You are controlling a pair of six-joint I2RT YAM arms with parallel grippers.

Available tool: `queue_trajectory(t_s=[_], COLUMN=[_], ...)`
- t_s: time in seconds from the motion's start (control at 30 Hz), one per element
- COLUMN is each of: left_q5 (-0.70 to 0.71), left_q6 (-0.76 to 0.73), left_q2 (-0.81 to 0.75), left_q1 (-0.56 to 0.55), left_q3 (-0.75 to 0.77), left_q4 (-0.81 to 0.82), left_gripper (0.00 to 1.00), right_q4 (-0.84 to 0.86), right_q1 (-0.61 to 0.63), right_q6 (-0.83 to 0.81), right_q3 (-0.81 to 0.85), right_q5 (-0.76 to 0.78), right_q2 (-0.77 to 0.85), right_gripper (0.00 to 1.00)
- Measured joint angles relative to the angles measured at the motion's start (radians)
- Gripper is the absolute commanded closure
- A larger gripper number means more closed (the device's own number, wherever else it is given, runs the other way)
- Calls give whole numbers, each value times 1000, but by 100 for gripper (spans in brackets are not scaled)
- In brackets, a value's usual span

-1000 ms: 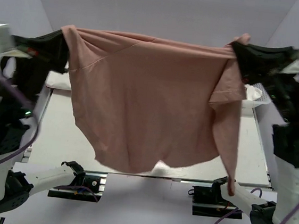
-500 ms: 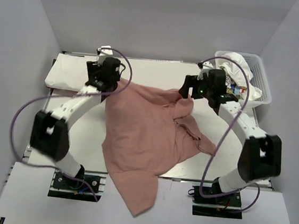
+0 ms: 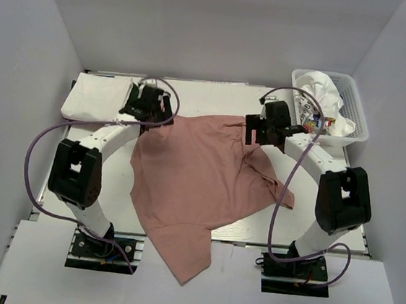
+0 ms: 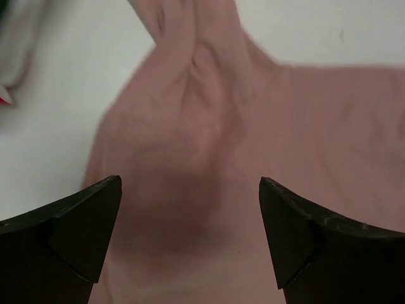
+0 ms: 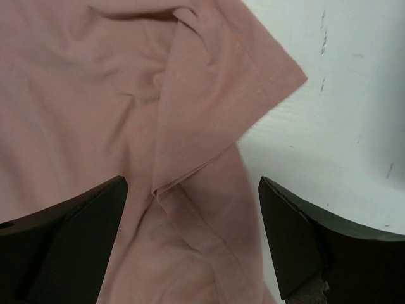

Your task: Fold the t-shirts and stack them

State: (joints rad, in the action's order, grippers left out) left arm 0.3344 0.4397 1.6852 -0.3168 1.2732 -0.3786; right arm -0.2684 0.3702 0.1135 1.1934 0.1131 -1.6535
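Judging the job from how things lie, we are near its start. The dusty-pink t-shirt [image 3: 193, 180] is spread across the middle of the table [image 3: 216, 95], its top end toward the far edge and a sleeve hanging over the near edge between the arm bases. It is laid out, not folded. The cloth is rumpled near the right side, where a sleeve lies doubled over on itself, and the whole shirt sits a little askew.

Our left gripper [image 4: 190, 209] hovers over the shirt's far-left shoulder with its fingers wide apart and nothing between them. Our right gripper [image 5: 193, 202] is just as wide and empty above the doubled sleeve on the far-right side. Neither one has hold of the cloth.

White t-shirts [image 3: 324, 92] are heaped unfolded in the basket [image 3: 359, 114] at the table's far-right corner. A flat white bundle [image 3: 96, 97] lies at the far-left corner; we cannot tell whether it is a shirt already folded.

So, as we read it, this shirt wants its sleeve smoothed and then folding, the basket's shirts after it, and the stacking is all to come.
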Motion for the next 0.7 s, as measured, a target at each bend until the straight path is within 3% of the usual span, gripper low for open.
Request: queue_trajectory(t_s=[0.13, 0.3, 0.47, 0.7], left_q5=[-125, -150, -70, 46], left_q6=[41, 84, 110, 140], left_q2=[-13, -4, 53, 149], left_q1=[-10, -11, -6, 9], left_q3=[-177, -285, -269, -164], left_q4=[23, 20, 18, -14], left_gripper=[1, 1, 1, 1], right_q4=[-22, -18, -22, -29], right_q1=[16, 45, 57, 35], right_q6=[11, 25, 60, 89], right_q3=[28, 37, 86, 173], right_q5=[11, 4, 53, 230], right_q2=[-107, -206, -288, -296], right_gripper=[11, 24, 85, 87])
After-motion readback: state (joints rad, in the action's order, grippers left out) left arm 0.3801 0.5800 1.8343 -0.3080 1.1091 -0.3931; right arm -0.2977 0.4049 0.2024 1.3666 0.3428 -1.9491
